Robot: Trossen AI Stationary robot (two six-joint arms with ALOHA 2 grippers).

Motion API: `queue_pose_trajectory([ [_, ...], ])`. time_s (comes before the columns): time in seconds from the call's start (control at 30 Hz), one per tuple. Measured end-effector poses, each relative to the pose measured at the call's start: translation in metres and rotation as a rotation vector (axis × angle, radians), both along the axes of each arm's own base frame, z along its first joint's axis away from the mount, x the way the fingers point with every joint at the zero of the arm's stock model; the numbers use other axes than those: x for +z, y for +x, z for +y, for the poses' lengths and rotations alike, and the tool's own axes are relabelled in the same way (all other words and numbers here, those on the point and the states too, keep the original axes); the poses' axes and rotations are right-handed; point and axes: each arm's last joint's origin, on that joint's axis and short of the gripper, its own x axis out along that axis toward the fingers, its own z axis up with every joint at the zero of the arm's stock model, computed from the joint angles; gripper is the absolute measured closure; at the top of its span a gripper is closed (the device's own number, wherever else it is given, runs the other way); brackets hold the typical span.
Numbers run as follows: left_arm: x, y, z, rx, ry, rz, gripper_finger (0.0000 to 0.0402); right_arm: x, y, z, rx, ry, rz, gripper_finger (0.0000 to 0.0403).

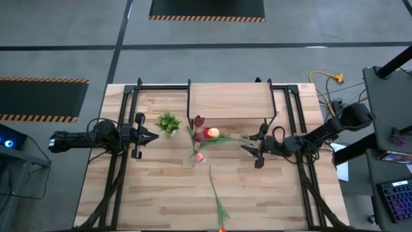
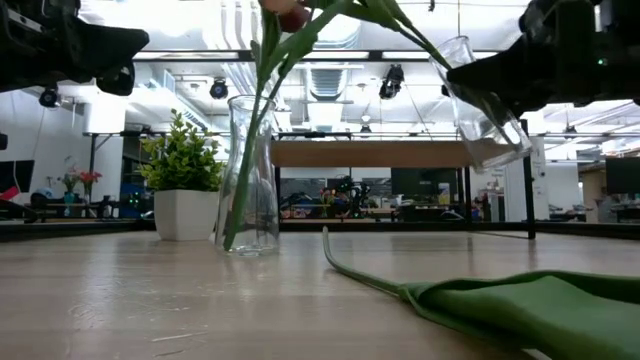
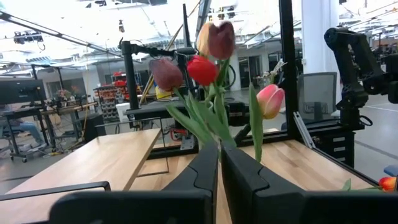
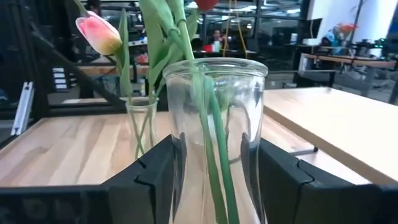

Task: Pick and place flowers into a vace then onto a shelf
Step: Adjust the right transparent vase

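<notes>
1. Here, lower centre of the high view: one flower (image 1: 216, 196) lies flat on the table (image 1: 161, 187).
2. My right gripper (image 4: 214, 165) clamps a clear empty vase (image 4: 214, 124), lifted off the table.
3. My left gripper (image 3: 219, 171) is fully closed, holding nothing.
4. Mid-frame: flowers in vase (image 1: 205, 136) in front of the shelf (image 1: 228, 100); potted plant (image 1: 168, 122) left of it.

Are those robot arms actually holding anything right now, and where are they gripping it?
The right tool holds a clear glass vase by its body, one finger on each side. The left tool is shut and holds nothing.
</notes>
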Motion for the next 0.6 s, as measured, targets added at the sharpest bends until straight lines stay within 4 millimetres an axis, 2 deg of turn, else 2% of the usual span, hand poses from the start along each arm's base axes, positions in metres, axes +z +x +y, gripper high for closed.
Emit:
queue_pose_trajectory([
  [0.33, 0.001, 0.0, 0.0, 0.0, 0.0, -0.002, 0.0398, -0.012, -0.006, 0.014, -0.062, -0.002, 0.051, 0.0242],
  [0.6, 0.001, 0.0, 0.0, 0.0, 0.0, -0.002, 0.0398, -0.024, -0.005, 0.019, -0.055, 0.013, 0.01, 0.0242],
])
